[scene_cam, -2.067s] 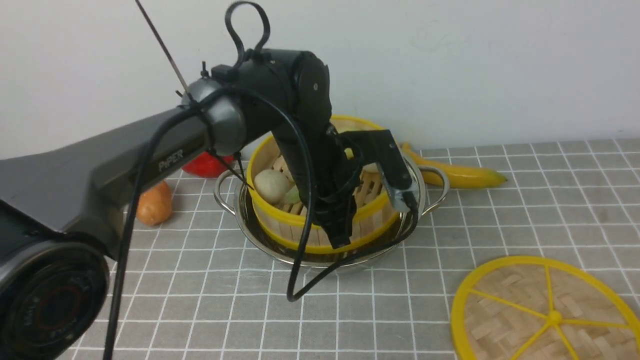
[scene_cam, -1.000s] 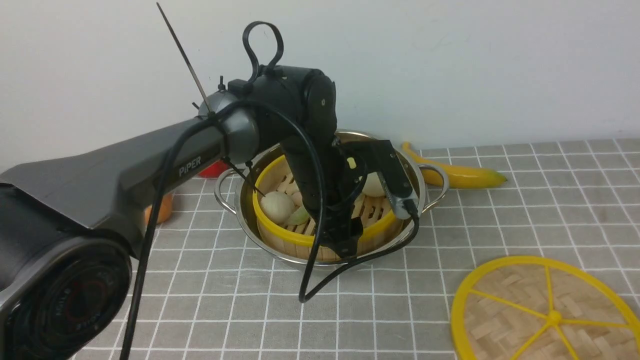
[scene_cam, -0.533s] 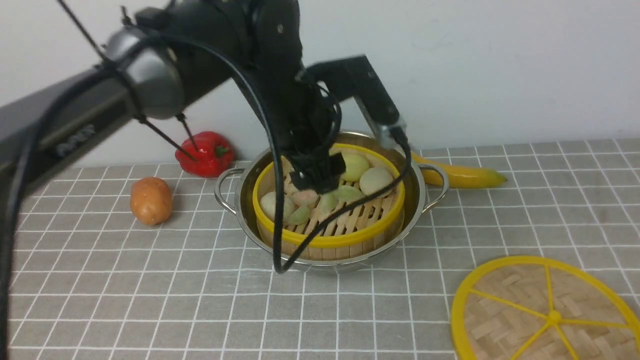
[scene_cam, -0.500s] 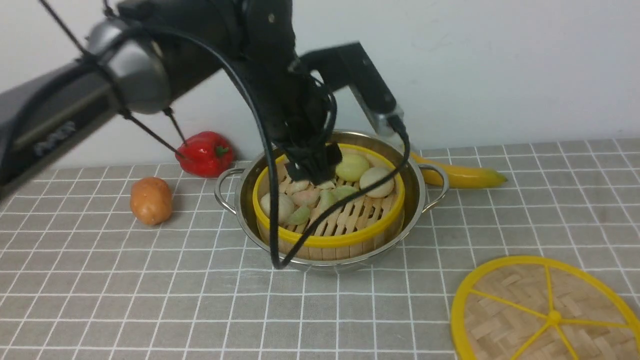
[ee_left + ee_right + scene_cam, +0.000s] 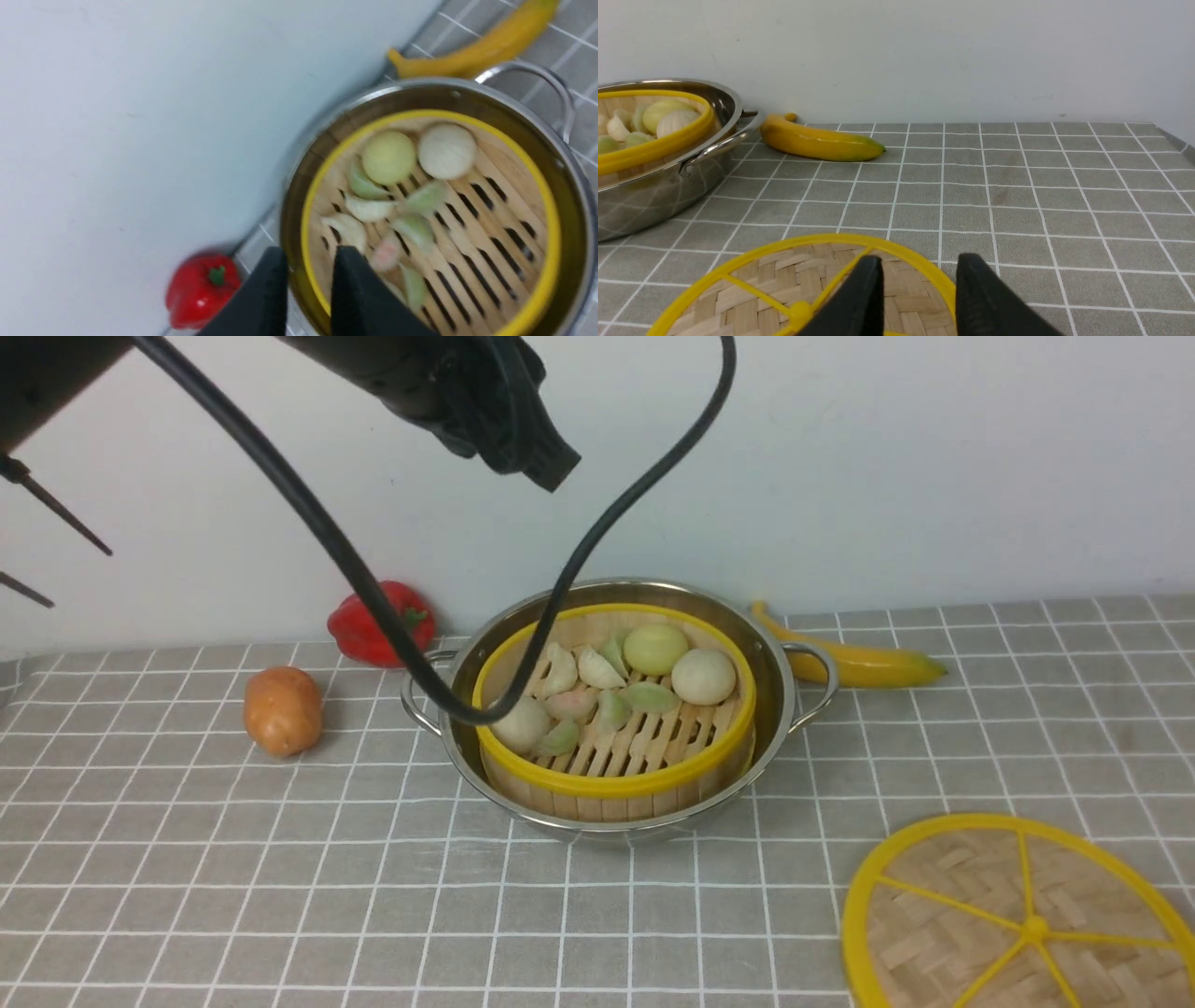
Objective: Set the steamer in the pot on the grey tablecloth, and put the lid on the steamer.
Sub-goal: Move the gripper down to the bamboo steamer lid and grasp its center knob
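Grey gridded tablecloth (image 5: 280,896): yellow-rimmed bamboo steamer (image 5: 653,782) sits inside shiny steel pot (image 5: 775,663). Empty left gripper (image 5: 308,256) narrowly parted; right gripper (image 5: 920,261) open near flat woven lid (image 5: 784,280).

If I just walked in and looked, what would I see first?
Probably the shiny pot in the middle of the grey tablecloth, with the yellow-rimmed steamer sitting inside it, full of pale buns and dumplings. Then the big yellow lid lying flat on the cloth at the front right, and the red pepper at the back left.

Plain white wall (image 5: 934,457) — soft, even light
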{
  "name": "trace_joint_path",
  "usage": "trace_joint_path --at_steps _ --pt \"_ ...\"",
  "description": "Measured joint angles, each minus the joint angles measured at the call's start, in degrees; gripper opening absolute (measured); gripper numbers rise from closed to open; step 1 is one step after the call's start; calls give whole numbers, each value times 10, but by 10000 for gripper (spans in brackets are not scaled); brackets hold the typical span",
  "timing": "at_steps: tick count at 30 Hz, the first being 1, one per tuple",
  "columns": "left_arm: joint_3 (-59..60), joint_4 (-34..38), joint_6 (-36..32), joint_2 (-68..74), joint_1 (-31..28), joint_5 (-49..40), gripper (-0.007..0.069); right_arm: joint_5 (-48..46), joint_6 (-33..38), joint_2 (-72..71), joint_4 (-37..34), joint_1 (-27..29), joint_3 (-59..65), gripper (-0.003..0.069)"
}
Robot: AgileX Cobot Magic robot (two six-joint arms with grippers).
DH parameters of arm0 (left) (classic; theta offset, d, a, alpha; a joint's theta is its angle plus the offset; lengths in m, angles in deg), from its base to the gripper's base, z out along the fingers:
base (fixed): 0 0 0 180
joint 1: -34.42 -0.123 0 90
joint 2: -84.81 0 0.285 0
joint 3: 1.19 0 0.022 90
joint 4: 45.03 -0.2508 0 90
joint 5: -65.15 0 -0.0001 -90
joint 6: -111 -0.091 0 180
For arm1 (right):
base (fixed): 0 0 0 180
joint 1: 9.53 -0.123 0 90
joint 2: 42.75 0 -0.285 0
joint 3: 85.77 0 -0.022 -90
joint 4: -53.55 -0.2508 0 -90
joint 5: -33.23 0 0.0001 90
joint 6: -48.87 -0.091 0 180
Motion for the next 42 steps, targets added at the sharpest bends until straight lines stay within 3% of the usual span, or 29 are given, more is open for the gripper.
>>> trace_joint_path --at_steps 6,11,15,22,26,34,42 --pt "2 -7 5 -1 0 15 21 1 0 0 0 0 0 242" --pt "106 -3 74 -96 -23 22 3 1 0 0 0 0 0 242" --pt "250 7 107 -223 -76 82 1 1 0 0 0 0 0 242" --pt "650 61 124 -506 -253 323 12 1 0 0 0 0 0 242" --pt "803 88 138 -635 -310 396 15 1 0 0 0 0 0 242" --pt "989 93 150 -843 -331 418 33 1 0 0 0 0 0 242" --pt "1041 94 151 -924 -331 400 43 1 0 0 0 0 0 242"
